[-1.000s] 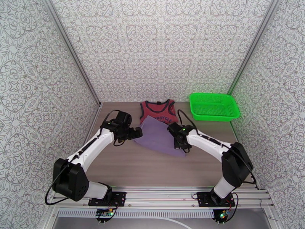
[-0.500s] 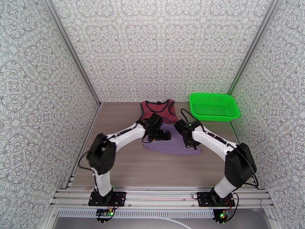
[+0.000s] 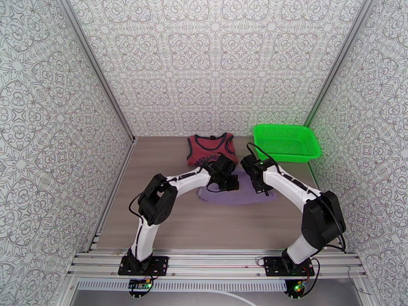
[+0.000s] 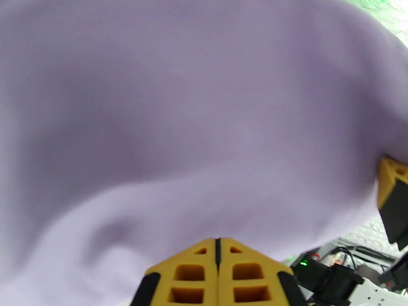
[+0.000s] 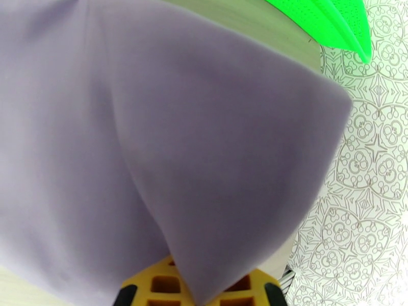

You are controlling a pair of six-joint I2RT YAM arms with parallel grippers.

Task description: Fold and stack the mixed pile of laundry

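The lavender garment (image 3: 242,194) lies crumpled on the table's middle, partly over the lower edge of the dark red tank top (image 3: 206,148), which lies flat behind it. My left gripper (image 3: 231,183) is over the lavender garment's left half; in the left wrist view its yellow fingers (image 4: 239,274) are pressed together at the edge of the lavender garment (image 4: 194,123). My right gripper (image 3: 264,188) is at the garment's right end. In the right wrist view a fold of lavender garment (image 5: 194,164) runs out from between its fingers (image 5: 158,284), so it is shut on the cloth.
A bright green mesh basket (image 3: 285,142) stands at the back right, close behind the right arm; its rim (image 5: 331,24) shows in the right wrist view. Patterned walls close in three sides. Bare table (image 3: 214,225) lies between the garments and the arm bases.
My left arm swung from the lavender garment's left edge to its middle and its fingers shut. The lavender garment bunched up and shifted right, and the right gripper moved right and back with it.
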